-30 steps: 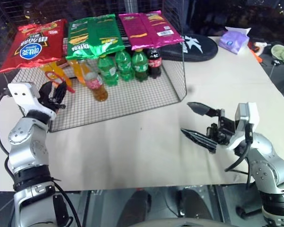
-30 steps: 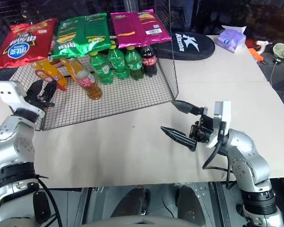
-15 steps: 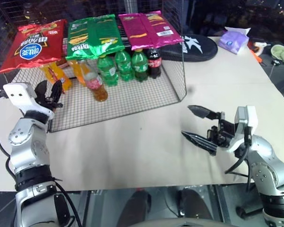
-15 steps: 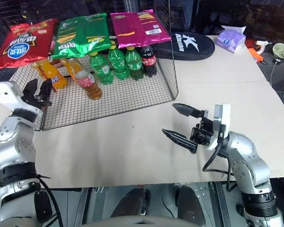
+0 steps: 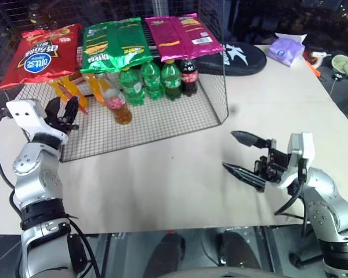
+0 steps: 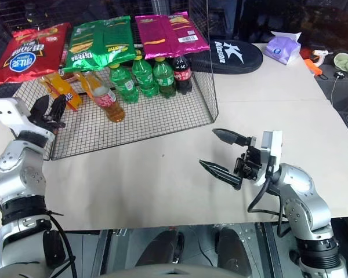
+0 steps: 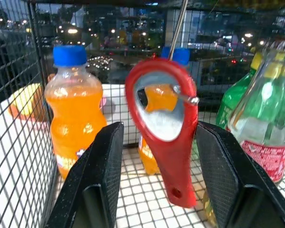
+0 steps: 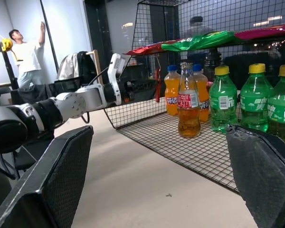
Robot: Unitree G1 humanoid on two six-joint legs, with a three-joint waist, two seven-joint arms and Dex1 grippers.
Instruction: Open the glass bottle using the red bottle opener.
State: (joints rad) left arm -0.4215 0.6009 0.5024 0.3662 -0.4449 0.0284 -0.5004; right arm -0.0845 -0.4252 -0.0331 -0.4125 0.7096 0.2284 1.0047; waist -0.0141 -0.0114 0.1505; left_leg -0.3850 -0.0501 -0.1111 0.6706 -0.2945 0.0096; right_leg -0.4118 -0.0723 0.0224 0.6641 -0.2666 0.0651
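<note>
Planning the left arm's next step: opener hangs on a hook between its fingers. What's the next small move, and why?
Probably close the left gripper on the red bottle opener. It hangs from a metal hook between the open fingers, ungripped; the glass bottle stands capped, untouched.

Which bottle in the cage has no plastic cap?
The glass bottle, standing in front of the orange sodas. It is clear with a pinkish label; the others wear blue, yellow or red caps.

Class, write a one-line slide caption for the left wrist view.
Open left claw flanks the thin red ring-headed bottle opener hanging from a hook, before orange plastic soda bottles.
</note>
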